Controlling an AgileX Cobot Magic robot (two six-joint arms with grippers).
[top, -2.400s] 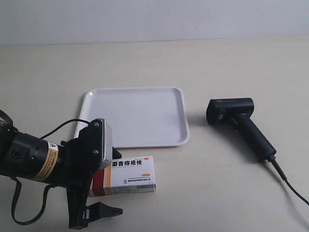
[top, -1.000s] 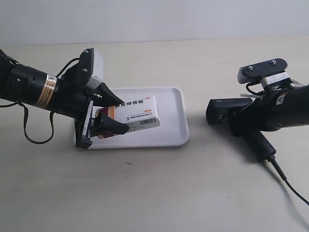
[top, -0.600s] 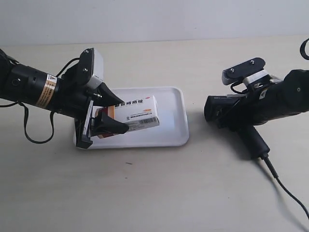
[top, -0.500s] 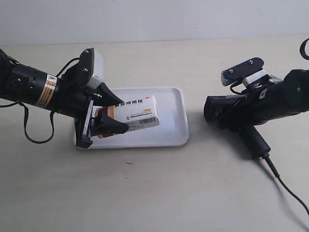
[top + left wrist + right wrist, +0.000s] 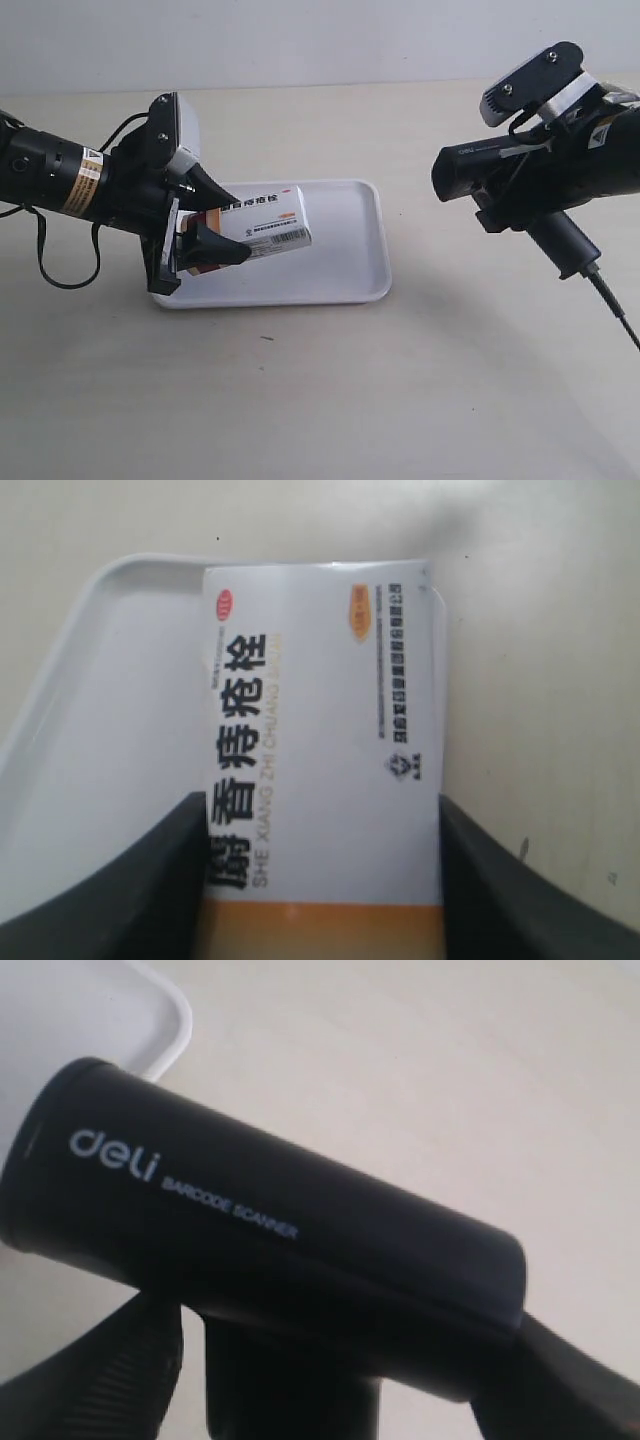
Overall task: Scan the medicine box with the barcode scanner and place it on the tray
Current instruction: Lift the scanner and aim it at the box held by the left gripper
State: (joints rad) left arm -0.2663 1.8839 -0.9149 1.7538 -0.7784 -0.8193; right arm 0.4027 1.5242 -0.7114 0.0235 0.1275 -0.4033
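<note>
The white medicine box (image 5: 262, 222) with black Chinese characters hangs above the left part of the white tray (image 5: 340, 260), held at its banded end by my left gripper (image 5: 205, 220), which is shut on it. The left wrist view shows the box (image 5: 325, 740) filling the space between both dark fingers (image 5: 130, 900), over the tray's rim (image 5: 110, 580). My right gripper (image 5: 515, 195) is shut on the black barcode scanner (image 5: 480, 165), lifted off the table, its head facing the box. In the right wrist view the scanner's head (image 5: 270, 1230) reads "deli BARCODE SCANNER".
The scanner's black cable (image 5: 615, 310) trails down to the exterior view's right edge. The left arm's own cable (image 5: 60, 275) loops over the beige tabletop (image 5: 320, 400). A tray corner (image 5: 170, 1020) shows beyond the scanner's head.
The right gripper has lifted the scanner off the table and tilted its head toward the box. The left gripper has lifted the box from the table in front of the tray and carried it over the tray.
</note>
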